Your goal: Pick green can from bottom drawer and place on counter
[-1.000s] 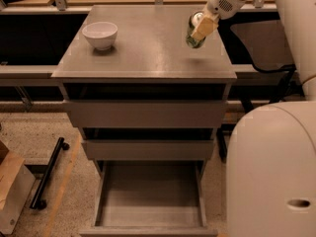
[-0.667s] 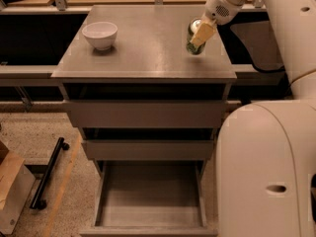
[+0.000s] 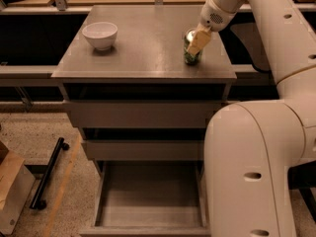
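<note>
The green can (image 3: 191, 53) stands upright on the right part of the grey counter (image 3: 143, 53), its silver top showing. My gripper (image 3: 196, 42) reaches down from the upper right and is opening around the can, with a tan finger (image 3: 198, 40) across its front. The bottom drawer (image 3: 148, 201) is pulled out below the cabinet, and its inside shows nothing in it.
A white bowl (image 3: 100, 35) sits on the left of the counter. Two narrower grey drawers (image 3: 143, 115) are above the open one. My arm's large white body (image 3: 256, 167) fills the right foreground. A black bar (image 3: 47, 174) and a cardboard box (image 3: 10, 191) lie on the floor at left.
The gripper has moved down and a little left with the can. The can was tilted above the counter and is now upright on its surface.
</note>
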Robot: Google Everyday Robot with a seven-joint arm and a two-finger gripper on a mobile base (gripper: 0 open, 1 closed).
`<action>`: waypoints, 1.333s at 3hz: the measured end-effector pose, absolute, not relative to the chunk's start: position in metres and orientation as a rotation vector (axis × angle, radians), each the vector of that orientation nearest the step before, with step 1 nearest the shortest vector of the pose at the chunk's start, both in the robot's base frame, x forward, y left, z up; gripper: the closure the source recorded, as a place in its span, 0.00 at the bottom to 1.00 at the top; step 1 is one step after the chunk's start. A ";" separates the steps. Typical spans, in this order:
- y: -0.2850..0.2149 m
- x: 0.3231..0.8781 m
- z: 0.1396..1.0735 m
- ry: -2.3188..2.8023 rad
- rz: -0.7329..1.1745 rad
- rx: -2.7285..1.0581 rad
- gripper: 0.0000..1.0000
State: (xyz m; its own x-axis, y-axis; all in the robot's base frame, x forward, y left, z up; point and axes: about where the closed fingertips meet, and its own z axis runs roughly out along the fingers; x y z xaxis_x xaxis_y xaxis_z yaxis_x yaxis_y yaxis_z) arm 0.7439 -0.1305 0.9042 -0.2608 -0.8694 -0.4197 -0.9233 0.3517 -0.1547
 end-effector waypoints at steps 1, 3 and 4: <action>-0.129 0.747 0.901 2.195 0.173 -1.560 0.04; -0.126 0.750 0.907 2.174 0.174 -1.551 0.00; -0.126 0.750 0.907 2.174 0.174 -1.551 0.00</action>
